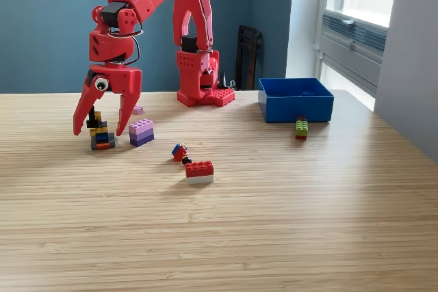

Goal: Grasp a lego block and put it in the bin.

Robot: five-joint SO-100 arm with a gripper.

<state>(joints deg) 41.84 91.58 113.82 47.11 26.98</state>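
From my remote station I am looking at the red plastic five-joint arm (164, 5) bending down over the pale wooden table (274, 230) toward the exterior view's left. Its red two-fingered gripper (101, 128) is hanging with its jaws spread wide, tips pointing down and holding nothing. Between and just behind those tips a small multicoloured stack of lego bricks (101, 135), black, yellow, blue and red on a dark grey base, is standing on the table; I cannot tell whether either finger is touching it.

Just to the exterior view's right of the stack a purple two-tone lego block (141, 132) is sitting, and a small flat pink lego piece (137, 109) is lying a little behind it. Nearer the middle of the table I am seeing a tiny cluster of red, blue and black lego bits (181, 152), and just in front of it a red lego brick on a white plate (199, 171).

The blue rectangular plastic bin (295, 107) with low straight walls is resting well apart from the gripper, toward the exterior view's right, near the arm's red base (204, 87). A narrow green and red lego stack (301, 128) is lying on the table just in front of the bin's front wall. Something blue is showing inside the bin, too indistinct for me to identify.
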